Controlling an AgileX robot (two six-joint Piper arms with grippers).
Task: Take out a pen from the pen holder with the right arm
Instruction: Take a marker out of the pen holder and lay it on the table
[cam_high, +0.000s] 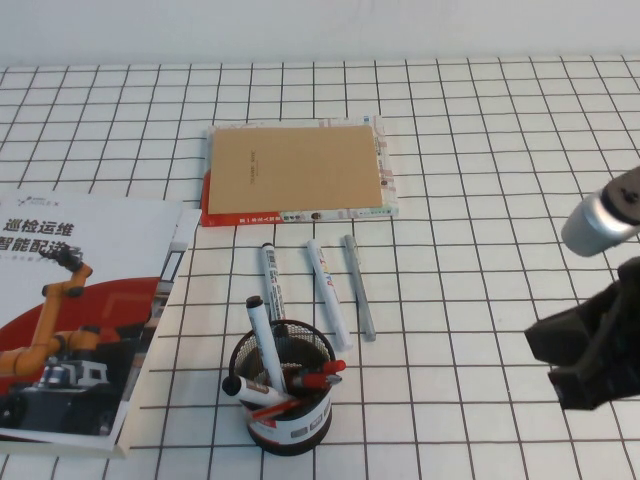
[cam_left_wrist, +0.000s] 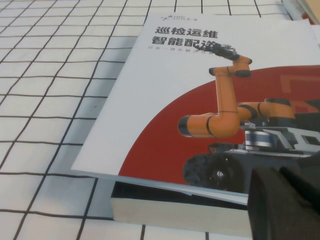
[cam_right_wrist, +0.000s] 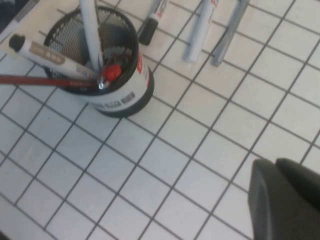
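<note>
A black mesh pen holder (cam_high: 290, 425) (cam_right_wrist: 120, 95) stands near the table's front, with several pens in it: an upright white marker (cam_high: 262, 340) (cam_right_wrist: 90, 30), a red pen (cam_high: 320, 378) (cam_right_wrist: 40, 80) and a leaning black-capped marker (cam_right_wrist: 45, 52). My right gripper (cam_high: 548, 360) (cam_right_wrist: 274, 165) hangs shut and empty over the tiled surface, well to the right of the holder. My left gripper (cam_left_wrist: 280, 172) shows only in the left wrist view, its dark fingers together with nothing between them, just above the front edge of a robot brochure book (cam_left_wrist: 165, 100).
Three pens lie side by side behind the holder: a black-capped marker (cam_high: 275, 280), a white marker (cam_high: 328, 290) and a grey pen (cam_high: 358, 285). A brown notebook (cam_high: 295, 170) lies further back. The brochure book (cam_high: 70, 300) fills the front left.
</note>
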